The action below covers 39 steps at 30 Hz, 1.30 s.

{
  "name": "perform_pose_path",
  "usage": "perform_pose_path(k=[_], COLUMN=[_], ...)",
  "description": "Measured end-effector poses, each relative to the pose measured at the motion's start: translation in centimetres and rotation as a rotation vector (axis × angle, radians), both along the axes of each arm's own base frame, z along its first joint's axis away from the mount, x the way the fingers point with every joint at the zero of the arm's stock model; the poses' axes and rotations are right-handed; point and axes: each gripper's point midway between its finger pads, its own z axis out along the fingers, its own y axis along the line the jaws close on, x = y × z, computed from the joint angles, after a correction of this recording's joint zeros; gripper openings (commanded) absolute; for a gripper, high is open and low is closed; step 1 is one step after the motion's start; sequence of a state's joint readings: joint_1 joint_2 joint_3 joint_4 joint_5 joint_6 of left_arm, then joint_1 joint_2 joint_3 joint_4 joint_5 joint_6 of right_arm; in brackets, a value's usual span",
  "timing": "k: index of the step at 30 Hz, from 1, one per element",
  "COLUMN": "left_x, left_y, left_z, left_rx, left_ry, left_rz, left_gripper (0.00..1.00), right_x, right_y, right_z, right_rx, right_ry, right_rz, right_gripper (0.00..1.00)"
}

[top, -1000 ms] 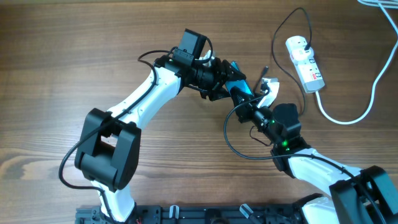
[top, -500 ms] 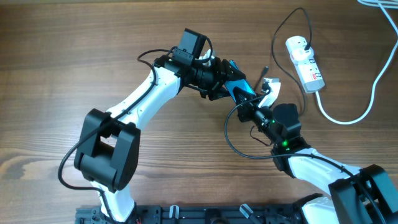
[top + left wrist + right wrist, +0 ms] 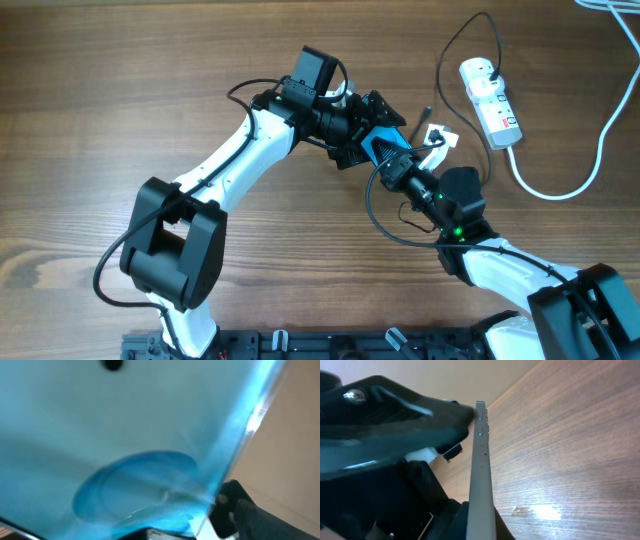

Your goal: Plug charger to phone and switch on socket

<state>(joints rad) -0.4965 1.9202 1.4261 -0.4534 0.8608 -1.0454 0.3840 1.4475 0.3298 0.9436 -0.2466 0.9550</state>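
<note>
a: where's the phone?
b: mid-table, between the two grippers, seems held off the wood. in the right wrist view we see it edge-on, upright, side buttons showing. its lower end sits pinched in the right gripper, which is closed tight on it.
a: left gripper?
b: right up against the phone's other end. the cyan screen fills the left wrist view, blurred and too close. we can't tell if that one grips or how wide it stands.
a: charger?
b: runs from the white adapter on the socket and loops across the table. its plug tip lies near the phone, not in it.
a: socket?
b: far right, well apart from both grippers.
</note>
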Motion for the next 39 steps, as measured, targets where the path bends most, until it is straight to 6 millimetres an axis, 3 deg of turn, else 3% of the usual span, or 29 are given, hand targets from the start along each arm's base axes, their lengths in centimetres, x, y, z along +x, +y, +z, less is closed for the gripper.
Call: perform_pose_path(k=[5,10,13,20,24,27,39], left_x=[1.3,4.6,5.3,3.9,3.0,3.1,0.2], left_y=[1.0,6.4,10.3,18.4,22.6,24.5,24.7], left_z=[0.2,-0.3,-1.2,-4.0,-4.4,-2.8,7.6], left_rx=[-0.011,0.014,0.059,0.215,0.303,0.340,0.327], left_ry=[-0.016,-0.051,-0.014,0.137,0.164,0.100,-0.178], left_rz=[0.029,0.112,0.163,0.255,0.299,0.332,0.372], left_gripper=[1.00,1.00,1.00,1.00,1.00,1.00,1.00], right_x=[0.0,-0.5,-1.0,-2.0,-3.1,-3.4,-3.7], right_y=[0.0,-0.6,-0.6,1.3,3.1,3.7,4.0], right_z=[-0.1,-3.2,-4.3,-2.9,-0.3,1.8,2.5], right_rx=[0.160,0.334,0.435,0.661,0.771,0.816,0.836], right_ry=[0.124,0.403,0.535,0.696,0.752,0.717,0.727], right_rz=[-0.037,-0.130,-0.173,-0.096,0.051,0.129,0.166], right_gripper=[0.04,0.05,0.05,0.04,0.04,0.04,0.04])
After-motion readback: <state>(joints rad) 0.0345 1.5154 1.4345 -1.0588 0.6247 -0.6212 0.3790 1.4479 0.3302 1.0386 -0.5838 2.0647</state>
